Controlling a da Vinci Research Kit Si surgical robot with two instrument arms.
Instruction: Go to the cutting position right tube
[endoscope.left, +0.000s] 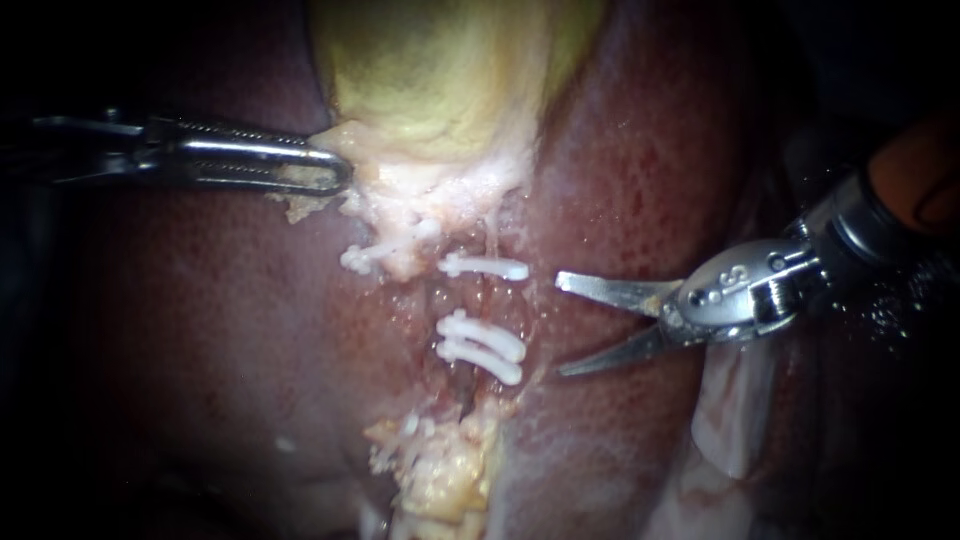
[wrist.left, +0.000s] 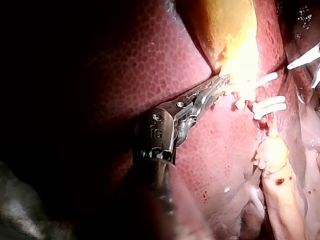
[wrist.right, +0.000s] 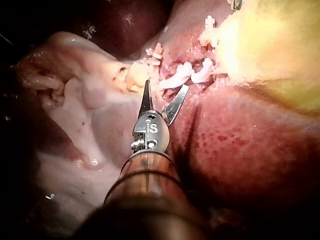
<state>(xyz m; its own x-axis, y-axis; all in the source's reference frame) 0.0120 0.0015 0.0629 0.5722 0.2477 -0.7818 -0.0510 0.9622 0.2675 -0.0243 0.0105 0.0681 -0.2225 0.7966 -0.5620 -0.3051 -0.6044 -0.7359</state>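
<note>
Right instrument (endoscope.left: 561, 326), frame's right, end effector gaping, apparently to straddle the clipped tube (endoscope.left: 468, 300); left instrument (endoscope.left: 335, 175), upper left, clenches gallbladder (endoscope.left: 440, 90), likely for tension.

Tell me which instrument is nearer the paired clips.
Right. The right instrument, jaws open, sits just beside the paired clips; the left instrument grips the gallbladder edge, farther off.

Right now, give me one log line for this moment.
left instrument: jaws shut on gallbladder edge | right instrument: blades open, nothing between them | clips: ahead of blades, apart
</note>
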